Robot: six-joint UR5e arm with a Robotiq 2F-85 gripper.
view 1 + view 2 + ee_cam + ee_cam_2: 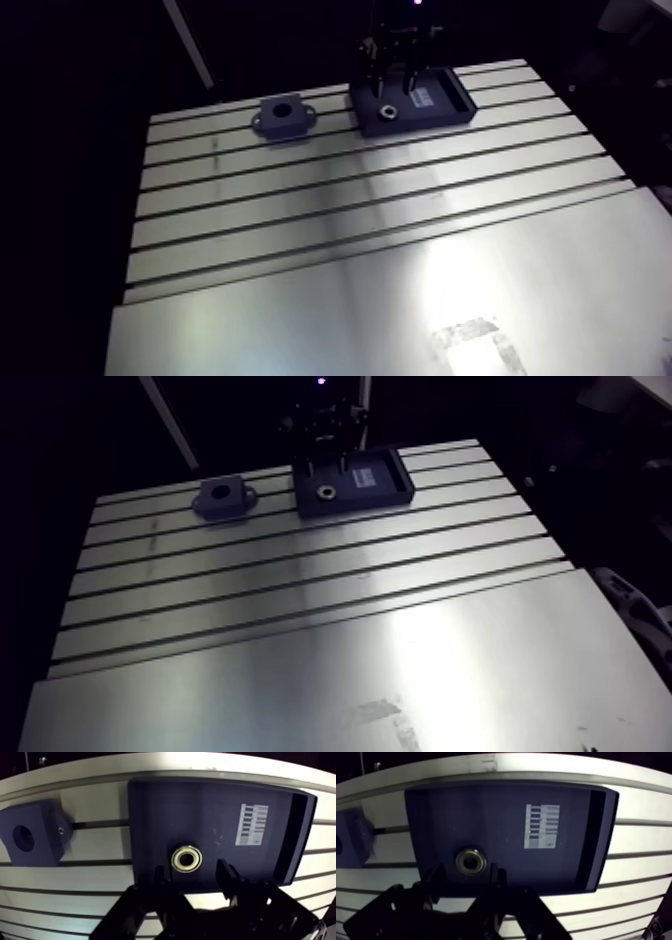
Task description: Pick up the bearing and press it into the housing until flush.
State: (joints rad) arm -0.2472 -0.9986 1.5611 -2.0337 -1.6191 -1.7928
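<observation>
Steel bearing [187, 859] sits in tray [165, 812] — gripper [191, 871] spread empty, housing [353, 839] partly cut off.

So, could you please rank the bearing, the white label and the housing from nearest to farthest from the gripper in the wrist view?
1. Bearing: just ahead of the open gripper, lying in the tray.
2. White label: farther along the tray, to one side.
3. Housing: off the tray, on the opposite side.
</observation>
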